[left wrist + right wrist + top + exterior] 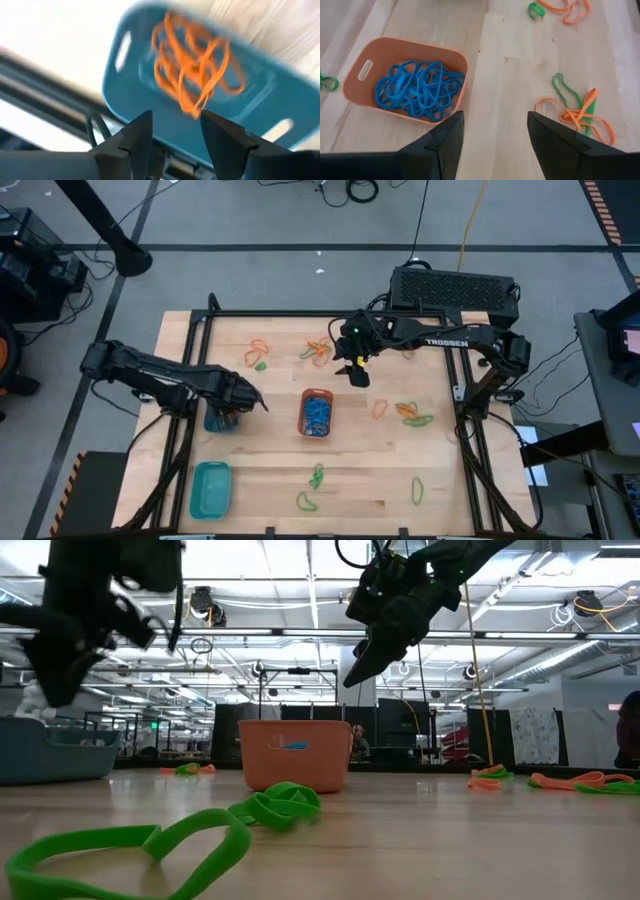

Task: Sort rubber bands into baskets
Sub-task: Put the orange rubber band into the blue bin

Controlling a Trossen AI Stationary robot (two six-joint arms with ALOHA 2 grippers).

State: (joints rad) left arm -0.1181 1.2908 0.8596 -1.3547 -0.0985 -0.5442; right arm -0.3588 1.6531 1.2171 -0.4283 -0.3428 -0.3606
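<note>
Big wooden table (360,470) with a black frame around it. The left arm reaches in from the left side and the right arm comes in from the far right corner.

Baskets next: the teal basket (211,489) sits near the front left corner, looks like nothing in it from above. The orange basket (316,412) is mid-table and full of blue bands (419,90). The small blue basket (260,95) is at the left edge, right under the left gripper (175,131), and it's got a tangle of orange bands (192,67) in it.

Left gripper hovers over that blue basket with its fingers apart and nothing pinched between them. Right gripper (492,131) hangs above the table just behind the orange basket, fingers partly open, also holding nothing.

Loose bands are scattered all over: an orange-and-green bunch (258,355) at the far left, another (318,350) behind the orange basket, an orange and green mix (580,112) to the right, and green ones (316,477) along the front edge, with one more green loop (418,491) off to the front right.
</note>
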